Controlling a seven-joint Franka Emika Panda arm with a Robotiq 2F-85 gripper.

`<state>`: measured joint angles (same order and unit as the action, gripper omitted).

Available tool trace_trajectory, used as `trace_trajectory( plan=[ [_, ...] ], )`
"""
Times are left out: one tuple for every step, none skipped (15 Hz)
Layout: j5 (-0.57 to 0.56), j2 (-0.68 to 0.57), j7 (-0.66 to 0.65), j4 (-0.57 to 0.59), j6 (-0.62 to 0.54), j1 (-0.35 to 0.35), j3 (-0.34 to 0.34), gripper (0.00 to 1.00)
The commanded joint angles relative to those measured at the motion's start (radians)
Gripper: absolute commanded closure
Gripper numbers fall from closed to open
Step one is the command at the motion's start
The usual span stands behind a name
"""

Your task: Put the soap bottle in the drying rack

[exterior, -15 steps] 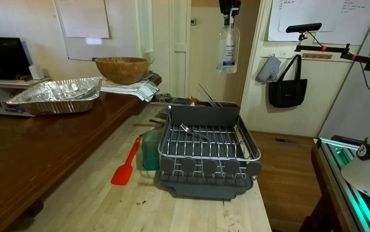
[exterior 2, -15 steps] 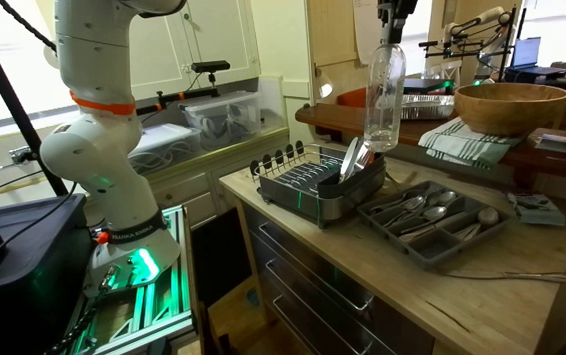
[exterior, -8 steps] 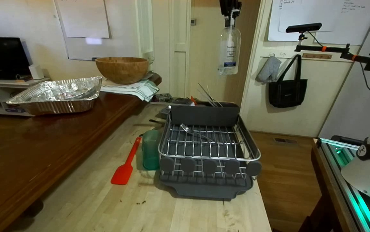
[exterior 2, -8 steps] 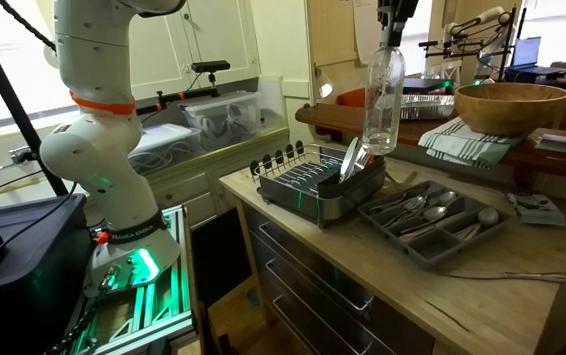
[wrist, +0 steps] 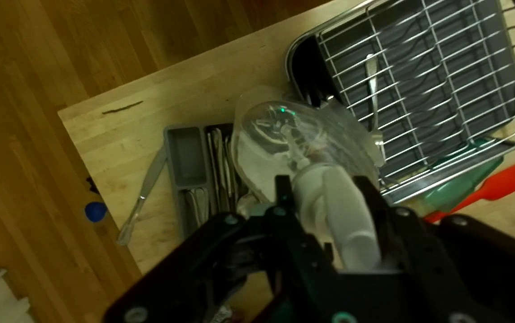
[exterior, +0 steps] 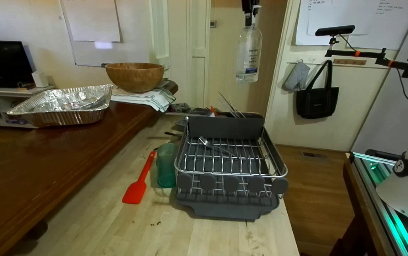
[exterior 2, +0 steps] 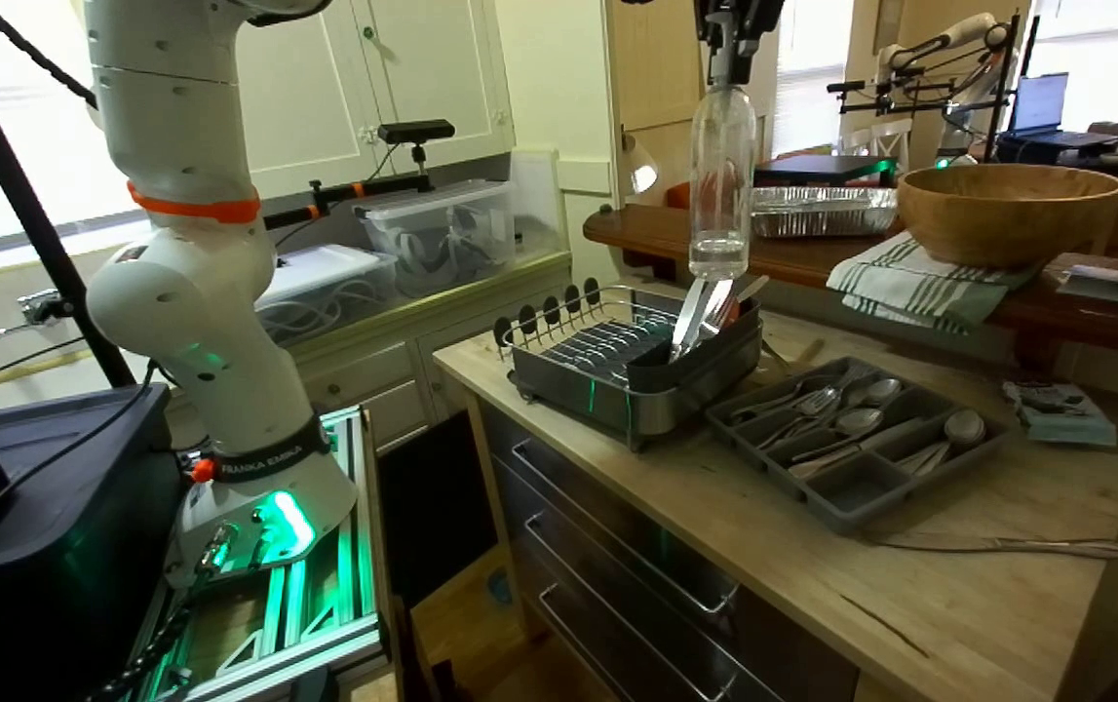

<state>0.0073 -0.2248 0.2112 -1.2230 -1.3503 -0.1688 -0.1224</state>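
Nearer the dark grey wire drying rack [exterior 2: 563, 390] than half a second ago, a clear plastic pump bottle [exterior: 249, 55] hangs midair, close to upright, while the items on the wooden counter [exterior: 161, 231] stay put. Clamped around the white pump top [wrist: 349, 215], the Robotiq gripper [wrist: 323, 181] is drawn in only as far as that pump allows, and nothing else holds the load. From where I stand, the base hangs clear of the silver cutlery [exterior 2: 691, 317] jutting from the utensil holder [exterior 2: 649, 374], seemingly short of the rack's wire floor. Crossing too low could catch the base on that metal and twist the bottle in its narrow grip. Stopping sharply could set it swinging (some clear liquid [exterior 2: 718, 261] appears to weigh down the bottom). A metal fork [wrist: 373, 89] lying across the wires poses another risk: set down on it, the bottle may lean, then topple once freed. Released early, it would likely strike the cutlery or the counter.
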Motion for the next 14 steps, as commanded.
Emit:
trace_trajectory(
  plan=[
    [-0.008,0.137,0.122,-0.155,-0.044,0.038,0.044,0.88],
    [-0.002,0.16,0.146,-0.177,-0.052,0.049,0.058,0.88],
    [0.007,0.181,0.17,-0.196,-0.058,0.059,0.073,0.88],
    [0.018,0.201,0.193,-0.218,-0.07,0.071,0.091,0.88],
    [0.028,0.216,0.218,-0.236,-0.078,0.083,0.107,0.88],
    [0.037,0.23,0.241,-0.254,-0.086,0.096,0.124,0.88],
    [0.048,0.241,0.264,-0.278,-0.096,0.109,0.142,0.88],
    [0.06,0.248,0.289,-0.292,-0.097,0.121,0.159,0.88],
    [0.068,0.251,0.314,-0.301,-0.094,0.133,0.174,0.88],
    [0.078,0.253,0.343,-0.314,-0.095,0.162,0.175,0.88],
    [0.084,0.251,0.37,-0.322,-0.095,0.176,0.187,0.88],
    [0.086,0.251,0.395,-0.342,-0.108,0.193,0.197,0.88],
    [0.085,0.247,0.424,-0.355,-0.121,0.208,0.207,0.88],
    [0.078,0.24,0.446,-0.369,-0.141,0.221,0.215,0.88]
  ],
)
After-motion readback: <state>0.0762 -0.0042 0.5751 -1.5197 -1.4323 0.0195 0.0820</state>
